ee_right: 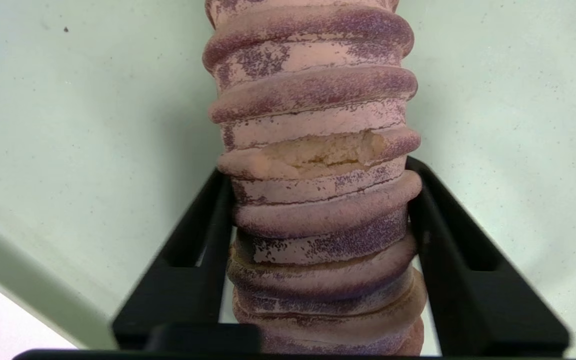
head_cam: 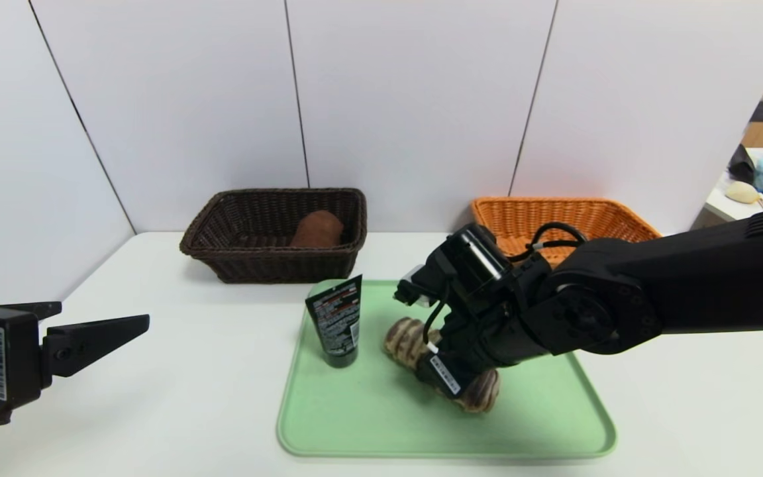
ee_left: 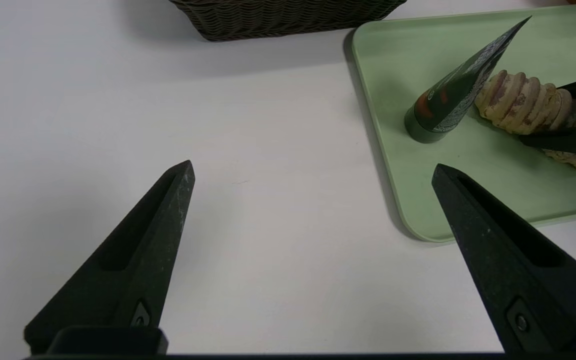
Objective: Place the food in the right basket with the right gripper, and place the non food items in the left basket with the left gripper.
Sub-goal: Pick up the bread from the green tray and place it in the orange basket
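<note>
Gripping the ridged bread roll (head_cam: 408, 339) was the step in hand, and the right end effector (head_cam: 451, 371) was right down on the green tray (head_cam: 368, 424) doing it. Its two black fingers (ee_right: 193, 250) sat either side of the roll's middle, closed in until they touched the crust on both flanks, as the right wrist view showed. The roll lay on its side on the tray floor, not yet lifted by any sign visible. A torn patch in the crust exposed the soft crumb, so by my reckoning it would squash under a hard squeeze.

What the next move called for, as I judged it: a straight lift clear of the tray, then a carry back and to the right, over the rim of the orange basket (head_cam: 520, 215) behind the arm, and a release inside. The black tube (head_cam: 335, 321) stood upright on its cap just beside the roll's free end, so the lift needed to avoid knocking it over.

Over on the left, the left end effector (ee_left: 313, 172) hovered above the white tabletop (head_cam: 176, 371) with its fingers spread wide, holding nothing, well apart from the tray. The tube looked like its job, bound for the dark basket (head_cam: 222, 258), where a brown object (head_cam: 317, 230) already lay.
</note>
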{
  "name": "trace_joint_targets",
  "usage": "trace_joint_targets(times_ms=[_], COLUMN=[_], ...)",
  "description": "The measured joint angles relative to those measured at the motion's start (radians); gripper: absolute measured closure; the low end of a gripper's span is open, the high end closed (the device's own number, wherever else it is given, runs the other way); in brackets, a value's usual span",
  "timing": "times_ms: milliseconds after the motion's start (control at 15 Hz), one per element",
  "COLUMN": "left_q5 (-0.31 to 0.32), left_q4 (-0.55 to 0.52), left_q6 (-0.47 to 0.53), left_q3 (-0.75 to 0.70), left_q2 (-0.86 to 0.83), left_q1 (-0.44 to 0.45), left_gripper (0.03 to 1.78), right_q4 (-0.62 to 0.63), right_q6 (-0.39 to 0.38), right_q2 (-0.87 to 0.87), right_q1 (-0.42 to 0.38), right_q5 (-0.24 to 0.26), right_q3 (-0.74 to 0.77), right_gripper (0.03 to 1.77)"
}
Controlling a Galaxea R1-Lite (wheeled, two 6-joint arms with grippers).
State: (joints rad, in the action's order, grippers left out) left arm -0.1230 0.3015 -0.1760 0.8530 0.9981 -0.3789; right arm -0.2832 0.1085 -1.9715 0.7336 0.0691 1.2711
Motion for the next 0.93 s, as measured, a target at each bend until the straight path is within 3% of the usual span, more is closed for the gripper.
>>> trace_joint_targets(times_ms=[200, 267, 333, 600, 800, 933], left_q5=[0.000, 0.000, 0.000, 0.001, 0.002, 0.003], left_q4=[0.000, 0.001, 0.001, 0.001, 0.000, 0.001], left_q6=[-0.001, 0.000, 0.000, 0.001, 0.001, 0.001], left_q3=[-0.001, -0.001, -0.001, -0.003, -0.003, -0.007], left_q2=[0.000, -0.001, -0.002, -0.001, 0.000, 0.000], left_q1=[0.000, 0.000, 0.000, -0.001, -0.001, -0.001], left_gripper=[0.12, 0.12, 0.12, 0.12, 0.12, 0.12], right_q4=[0.002, 0.003, -0.001, 0.007, 0.017, 0.048], right_q6=[-0.001, -0.002, -0.002, -0.004, -0.004, -0.008], right_q2=[0.003, 0.007, 0.014, 0.054, 0.083, 0.090], right_q1=[0.001, 0.001, 0.003, 0.014, 0.016, 0.012], right_q5=[0.000, 0.001, 0.010, 0.074, 0.164, 0.194], right_q3=[-0.001, -0.001, -0.004, -0.020, -0.017, -0.015], right_gripper=[1.12, 1.51, 1.63, 1.63, 1.63, 1.63])
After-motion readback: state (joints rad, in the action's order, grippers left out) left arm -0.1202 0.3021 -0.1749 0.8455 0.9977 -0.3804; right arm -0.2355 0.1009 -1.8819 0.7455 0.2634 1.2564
